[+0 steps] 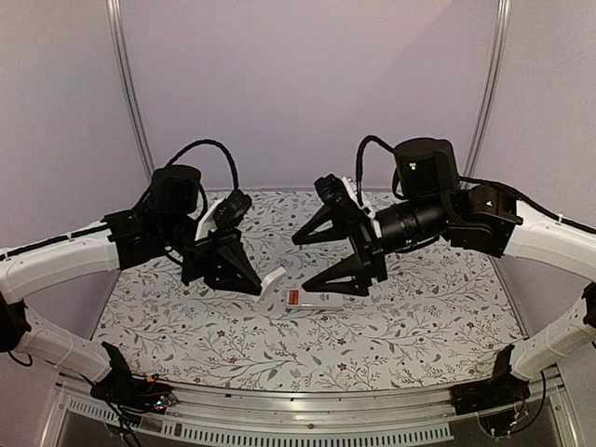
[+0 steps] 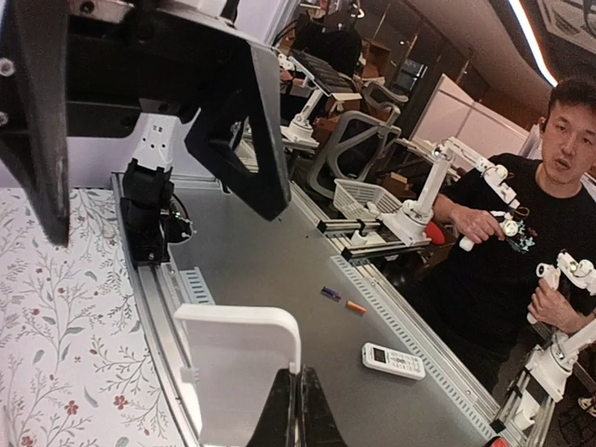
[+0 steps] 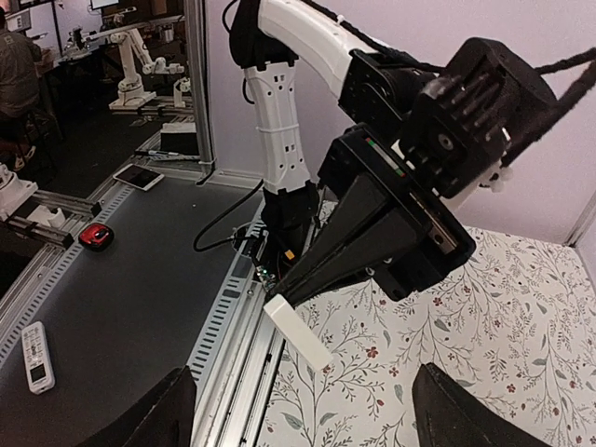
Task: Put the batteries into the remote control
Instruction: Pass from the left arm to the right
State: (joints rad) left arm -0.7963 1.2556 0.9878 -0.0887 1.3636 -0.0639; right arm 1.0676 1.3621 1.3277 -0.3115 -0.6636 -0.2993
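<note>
The white remote control (image 1: 318, 300) lies on the flowered mat, with orange battery (image 1: 293, 298) showing in its left end. I cannot tell if it is one battery or two. My left gripper (image 1: 255, 287) is shut on a thin white cover plate (image 1: 272, 278) and holds it tilted above the mat, just left of the remote. The left wrist view shows the plate (image 2: 233, 372) pinched by its edge in that gripper (image 2: 296, 410). My right gripper (image 1: 303, 264) is open wide above the remote. In the right wrist view its gripper (image 3: 303, 419) is empty and faces the held plate (image 3: 298, 332).
The flowered mat (image 1: 391, 326) ends at a metal rail (image 1: 279, 424) at the near edge. Beyond the rail a grey bench (image 2: 279, 270) holds another remote (image 2: 393, 360), an orange cell (image 2: 356, 306) and a purple one (image 2: 331, 293). A person (image 2: 549, 233) sits there.
</note>
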